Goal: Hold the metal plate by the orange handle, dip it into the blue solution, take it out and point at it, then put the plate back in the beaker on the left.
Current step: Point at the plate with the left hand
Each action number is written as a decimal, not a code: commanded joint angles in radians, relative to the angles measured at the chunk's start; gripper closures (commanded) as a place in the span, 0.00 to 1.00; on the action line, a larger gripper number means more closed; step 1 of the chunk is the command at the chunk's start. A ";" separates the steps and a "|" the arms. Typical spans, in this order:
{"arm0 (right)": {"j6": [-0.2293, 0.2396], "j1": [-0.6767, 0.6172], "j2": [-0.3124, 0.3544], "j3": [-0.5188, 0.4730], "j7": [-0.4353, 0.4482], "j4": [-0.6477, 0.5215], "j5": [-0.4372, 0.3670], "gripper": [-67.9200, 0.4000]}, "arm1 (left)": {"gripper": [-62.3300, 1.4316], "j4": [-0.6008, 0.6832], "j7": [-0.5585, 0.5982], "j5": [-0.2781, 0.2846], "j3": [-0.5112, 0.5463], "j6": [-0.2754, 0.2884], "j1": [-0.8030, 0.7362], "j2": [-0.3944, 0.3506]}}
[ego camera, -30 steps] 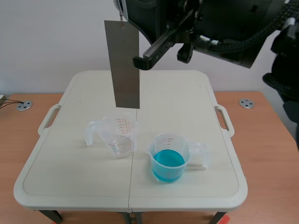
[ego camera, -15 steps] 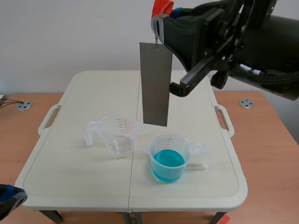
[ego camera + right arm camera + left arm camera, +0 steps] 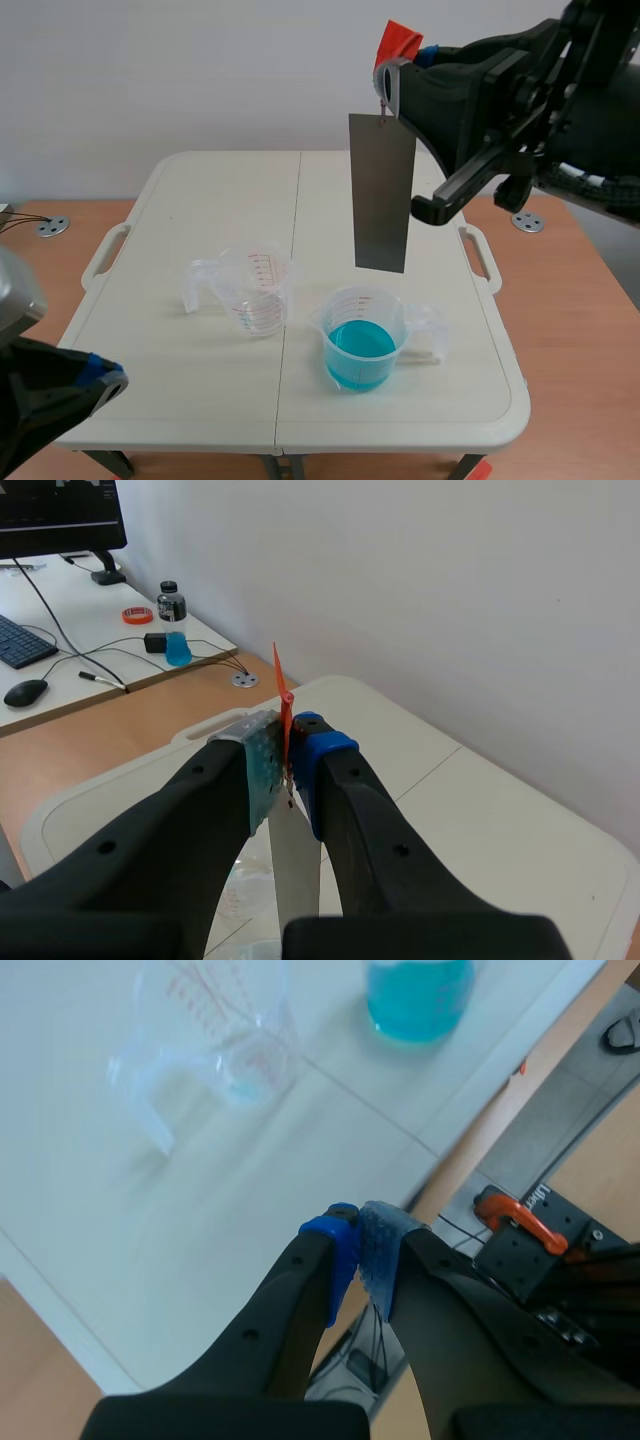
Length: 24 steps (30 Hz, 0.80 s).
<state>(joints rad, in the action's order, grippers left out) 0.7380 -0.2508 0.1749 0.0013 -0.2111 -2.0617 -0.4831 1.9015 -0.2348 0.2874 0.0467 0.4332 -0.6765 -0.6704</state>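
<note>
I see cream folding table [image 3: 200,200], rounded corners, raised rim, centre seam [image 3: 290,250] running away from robot. Carry handle moulded into each side edge, left [image 3: 103,255] and right [image 3: 480,255].

Two things standing on it, both upright, in near half. Clear beaker [image 3: 255,290] just left of seam, red scale marks, handle pointing left, looks empty to me. Second clear beaker [image 3: 362,340] right of seam, slightly nearer robot, blue solution [image 3: 360,350] filling lower part, handle pointing right. Beakers near each other, not touching.
</note>
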 commanded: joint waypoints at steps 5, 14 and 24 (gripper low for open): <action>0.008 -0.004 0.023 0.003 0.023 -0.024 -0.016 0.97 | 0.93 0.006 0.005 0.007 -0.099 0.011 0.160 0.002; 0.008 -0.004 0.025 0.003 0.022 -0.024 -0.016 0.97 | 0.93 -0.127 0.005 0.007 -0.275 0.013 0.403 0.006; 0.008 -0.001 0.024 0.003 0.018 -0.024 -0.016 0.97 | 0.93 -0.240 0.000 0.007 -0.422 0.088 0.586 0.064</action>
<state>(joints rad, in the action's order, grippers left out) 0.7380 -0.2611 0.1944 0.0021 -0.2104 -2.0617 -0.4835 1.6485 -0.2390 0.2874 -0.3752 0.5156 -0.0914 -0.6174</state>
